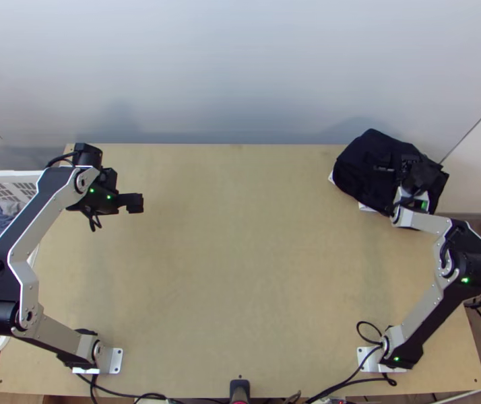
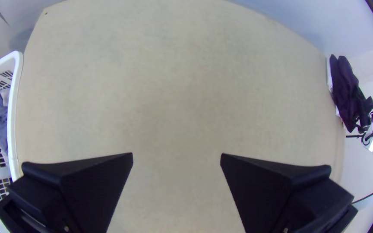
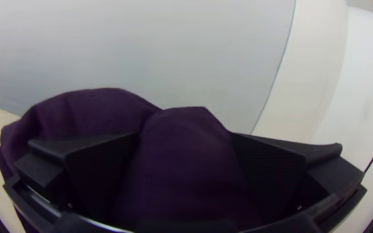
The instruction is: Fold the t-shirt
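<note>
Risk 1: excess pick-up. The right fingers (image 3: 277, 168) stand wide, with the shirt (image 1: 368, 161) bulging up between them. If I close on this much cloth, I may lift several layers as one wad, and the shirt would then need extra spreading before any fold. Cause: the shirt is bunched, and I cannot tell a hem from a sleeve.

Risk 2: dragging the support. The shirt lies on something white (image 2: 329, 77) at the far corner of the desk (image 1: 240, 269), on the side away from the basket (image 2: 14, 95). A deep pinch could catch that white layer too.

Risk 3: loss over the edge. The shirt is near the desk's border opposite the basket; a pull away from the basket could tip it off. I judge a lift, then a move towards the basket, to be safer.

Position: cloth fills the gap between the right fingers and extends past the outer side of one. The left fingers (image 2: 273, 185) stand wide and hold nothing, near the basket and well apart from the shirt.
</note>
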### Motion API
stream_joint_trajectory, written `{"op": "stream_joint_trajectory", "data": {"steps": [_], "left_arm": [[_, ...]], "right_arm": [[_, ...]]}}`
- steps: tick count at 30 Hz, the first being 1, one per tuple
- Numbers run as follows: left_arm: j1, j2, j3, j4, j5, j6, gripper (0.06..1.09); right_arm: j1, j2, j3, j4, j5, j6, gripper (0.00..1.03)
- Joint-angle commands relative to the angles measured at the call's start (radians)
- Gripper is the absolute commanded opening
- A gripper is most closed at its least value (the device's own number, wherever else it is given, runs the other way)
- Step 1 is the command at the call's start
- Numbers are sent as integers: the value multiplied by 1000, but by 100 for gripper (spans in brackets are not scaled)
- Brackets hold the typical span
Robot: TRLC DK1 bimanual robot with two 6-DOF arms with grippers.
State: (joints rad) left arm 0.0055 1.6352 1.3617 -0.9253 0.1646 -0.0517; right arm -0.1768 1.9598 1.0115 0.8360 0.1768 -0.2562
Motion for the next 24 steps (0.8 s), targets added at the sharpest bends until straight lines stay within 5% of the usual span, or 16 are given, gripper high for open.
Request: {"op": "stream_joint_trajectory", "data": {"steps": [1, 10, 17, 24], "left_arm": [[-13, 2, 10, 0, 1, -14, 104], [-4, -15, -10, 0, 0, -16, 104], [-2, -31, 0, 0, 1, -22, 104], [40, -60, -4, 8, 0, -46, 104]], "right_arm": [[5, 57, -40, 43, 15, -14, 99], [86, -121, 154, 5, 110, 17, 99], [175, -19, 191, -3, 133, 51, 99], [126, 154, 185, -6, 161, -77, 99]]}}
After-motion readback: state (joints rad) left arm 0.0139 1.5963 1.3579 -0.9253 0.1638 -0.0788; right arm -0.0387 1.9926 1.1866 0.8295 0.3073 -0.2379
